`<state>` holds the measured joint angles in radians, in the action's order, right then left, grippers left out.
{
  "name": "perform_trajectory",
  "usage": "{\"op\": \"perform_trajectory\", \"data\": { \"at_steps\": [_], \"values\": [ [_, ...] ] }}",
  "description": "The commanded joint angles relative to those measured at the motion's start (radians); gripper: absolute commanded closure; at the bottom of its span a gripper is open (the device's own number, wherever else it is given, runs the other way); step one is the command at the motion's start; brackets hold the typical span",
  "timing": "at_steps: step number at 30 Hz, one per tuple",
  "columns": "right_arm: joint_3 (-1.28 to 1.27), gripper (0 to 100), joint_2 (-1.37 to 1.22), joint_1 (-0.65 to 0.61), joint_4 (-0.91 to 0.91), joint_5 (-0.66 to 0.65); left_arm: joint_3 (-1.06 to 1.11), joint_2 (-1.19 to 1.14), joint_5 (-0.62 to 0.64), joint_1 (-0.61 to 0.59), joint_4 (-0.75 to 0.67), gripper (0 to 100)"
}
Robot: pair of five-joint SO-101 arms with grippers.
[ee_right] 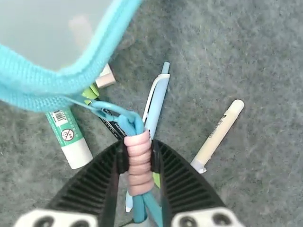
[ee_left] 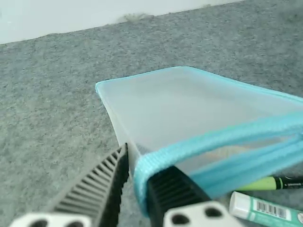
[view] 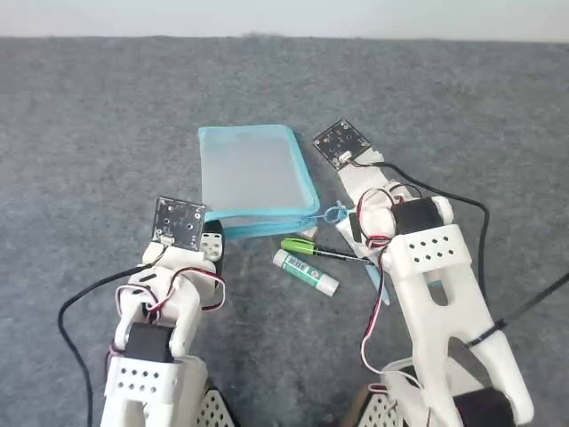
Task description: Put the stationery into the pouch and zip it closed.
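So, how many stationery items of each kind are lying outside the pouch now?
Glue stick: 1
Green marker: 1
Light blue pen: 1
Cream pen: 1
Small pale block, perhaps an eraser: 1
Total: 5 outside the pouch

The desk (view: 98, 107) has a grey, fuzzy, felt-like top, kinda like cheap carpet, and it runs out to the left, right and near edges of the high view. Along the far side it meets a plain pale wall (view: 284, 16). Right on that line a tiny scruffy tuft of fuzz (ee_left: 135, 17) sticks up from the grey.
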<state>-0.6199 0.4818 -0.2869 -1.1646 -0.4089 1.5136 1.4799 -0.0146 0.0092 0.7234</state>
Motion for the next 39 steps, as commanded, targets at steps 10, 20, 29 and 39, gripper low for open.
{"op": "perform_trajectory", "data": {
  "at_steps": [10, 20, 29, 39],
  "values": [
    [0.058, 65.2, 0.018, 0.039, -0.153, -0.005, -0.045, -0.011, 0.012, -0.028, -0.028, 99],
    [0.098, 65.3, -0.044, 0.194, -0.237, -0.002, -0.044, -0.011, 0.012, -0.028, -0.023, 99],
    [0.074, 78.7, -0.286, 0.311, -0.162, -0.006, -0.028, -0.005, 0.009, -0.028, -0.026, 99],
    [0.057, 79.4, -0.466, 0.317, -0.062, -0.008, -0.025, -0.005, 0.006, -0.028, -0.026, 99]
  ]
}}
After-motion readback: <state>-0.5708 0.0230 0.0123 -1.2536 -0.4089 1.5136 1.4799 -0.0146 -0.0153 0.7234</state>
